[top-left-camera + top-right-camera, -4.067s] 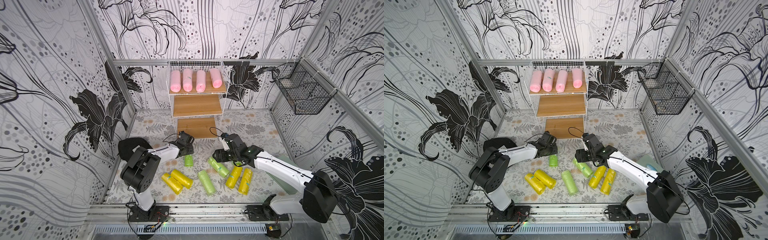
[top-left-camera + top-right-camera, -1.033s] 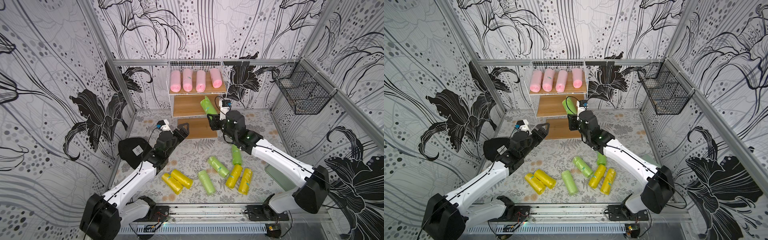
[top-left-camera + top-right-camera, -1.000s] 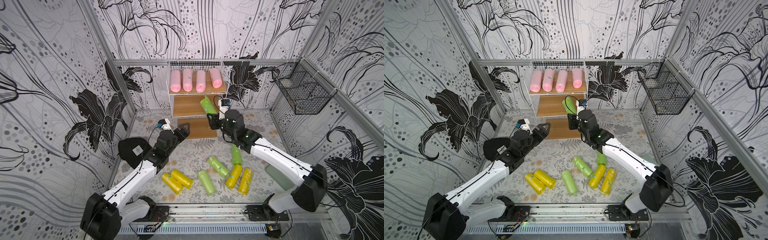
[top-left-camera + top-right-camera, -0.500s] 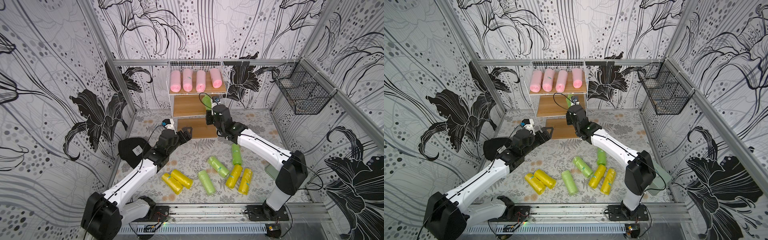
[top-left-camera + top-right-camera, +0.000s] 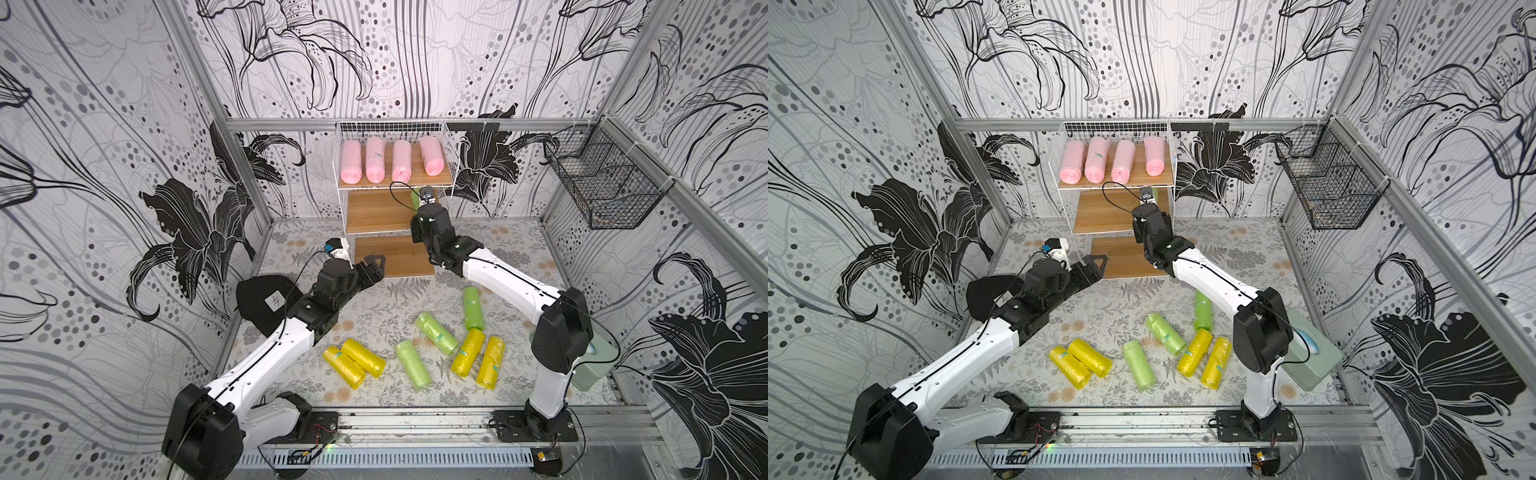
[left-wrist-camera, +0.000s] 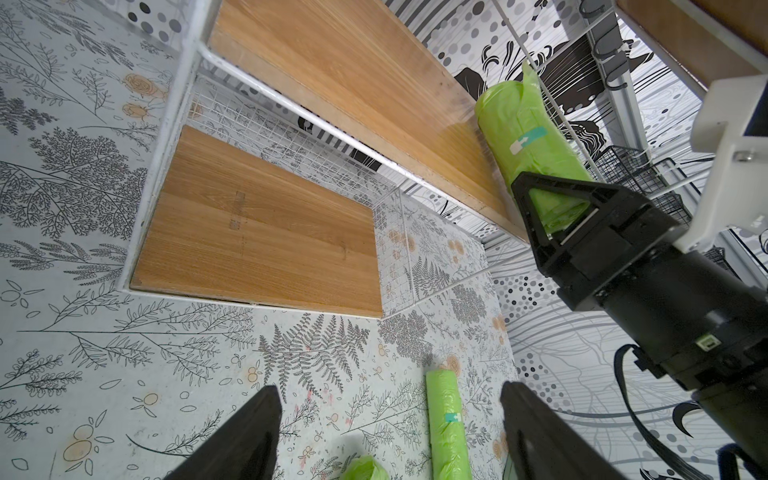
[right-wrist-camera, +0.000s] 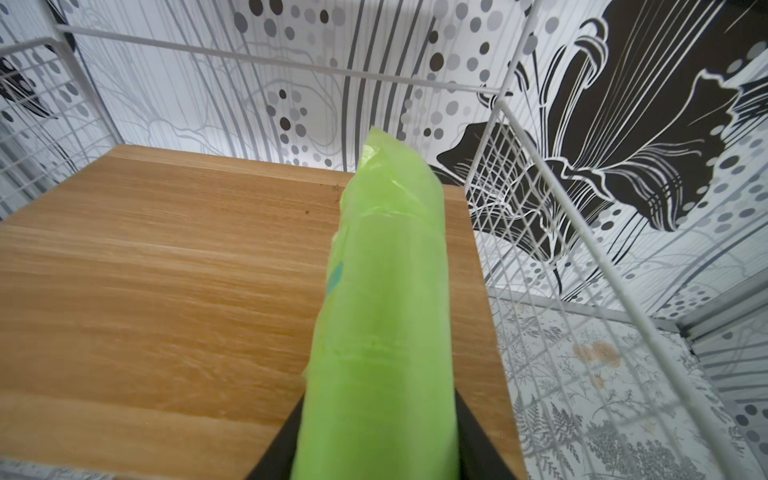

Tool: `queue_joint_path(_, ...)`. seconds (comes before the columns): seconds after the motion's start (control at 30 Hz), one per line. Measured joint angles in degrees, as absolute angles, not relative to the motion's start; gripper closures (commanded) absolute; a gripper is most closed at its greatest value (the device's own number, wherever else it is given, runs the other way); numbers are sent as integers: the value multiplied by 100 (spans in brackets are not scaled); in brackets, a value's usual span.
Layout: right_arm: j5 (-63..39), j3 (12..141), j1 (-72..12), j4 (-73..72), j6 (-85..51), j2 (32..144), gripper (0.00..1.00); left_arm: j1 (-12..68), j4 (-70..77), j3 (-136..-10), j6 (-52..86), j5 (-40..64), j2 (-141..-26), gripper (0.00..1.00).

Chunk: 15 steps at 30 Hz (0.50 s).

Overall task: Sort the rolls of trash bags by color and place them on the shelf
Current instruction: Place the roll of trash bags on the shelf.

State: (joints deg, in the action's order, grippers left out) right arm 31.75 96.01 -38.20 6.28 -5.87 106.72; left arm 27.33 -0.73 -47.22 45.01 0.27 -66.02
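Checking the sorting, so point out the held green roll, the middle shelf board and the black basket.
held green roll [image 7: 382, 291]: right wrist view, middle of its side.
middle shelf board [image 7: 166, 270]: right wrist view, bare wood top.
black basket [image 5: 623, 203]: a top view, front wire wall.

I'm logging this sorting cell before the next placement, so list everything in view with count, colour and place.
pink rolls: 4, pink, side by side on the top board
loose green rolls: 3, light green, on the floral mat in front of the shelf
held green roll: 1, light green, over the middle board, beside the side grid
yellow rolls: 4, yellow, on the mat, a pair on each side of the green ones
shelf: 1, white wire with three wooden boards, at the back wall
wire basket: 1, black, hung on the side wall
flat piece: 1, black with white label, at the mat's edge
container: 1, pale green, by the right arm's base
left gripper: 1, black, open, before the bottom board
right gripper: 1, black, shut on the held green roll
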Motion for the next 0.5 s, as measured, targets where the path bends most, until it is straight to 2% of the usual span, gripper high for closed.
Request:
queue_joint_path(0.13,3229,9638,-3776,646,-528,10733,58,2733,-73,-4722,4484,27,-6602,14)
queue_joint_path(0.33,3258,9655,-3763,668,-504,10753,39,2733,-73,-4722,4466,30,-6602,14)
queue_joint_path(0.5,3267,9644,-3756,670,-508,10753,31,2733,-75,-4722,4464,45,-6602,14)
